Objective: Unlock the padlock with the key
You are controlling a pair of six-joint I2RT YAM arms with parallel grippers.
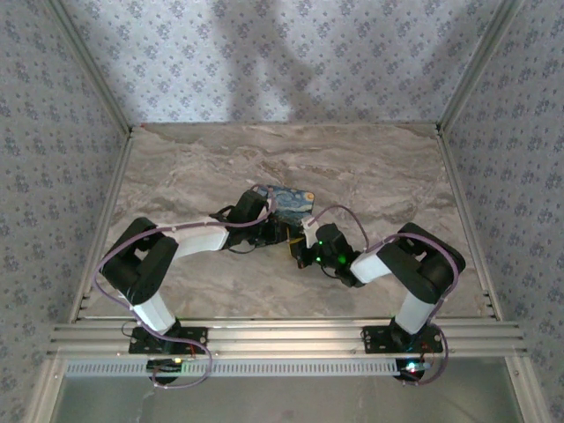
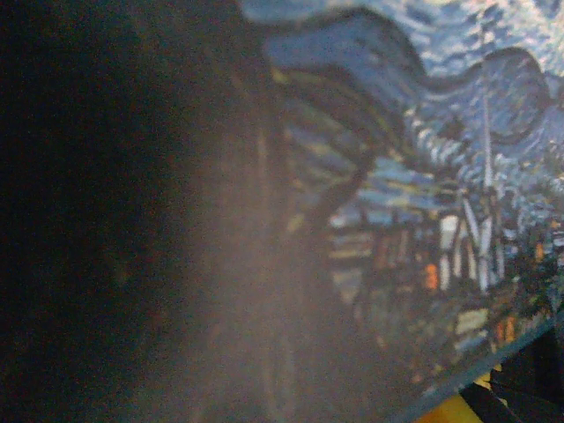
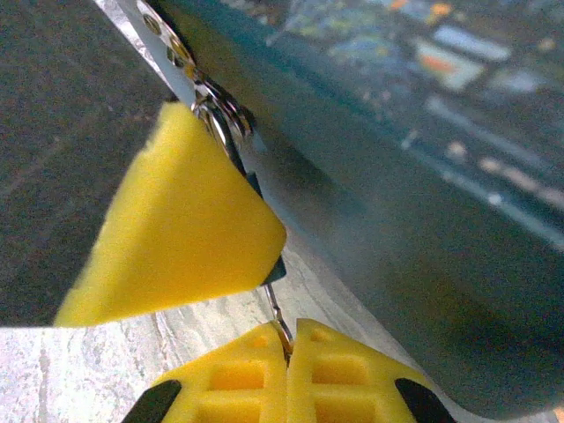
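- Our right fingers (image 3: 344, 374) are pressed tight together, pinching the thin key (image 3: 277, 315);
- the key points up at the tiny padlock (image 3: 274, 270), right by the metal clasp (image 3: 216, 110) on the painted box (image 3: 423, 132);
- one yellow tip of our left fingers (image 3: 176, 229) covers most of the padlock; we cannot tell how wide they stand;
- the box sits on the table (image 1: 194, 167).
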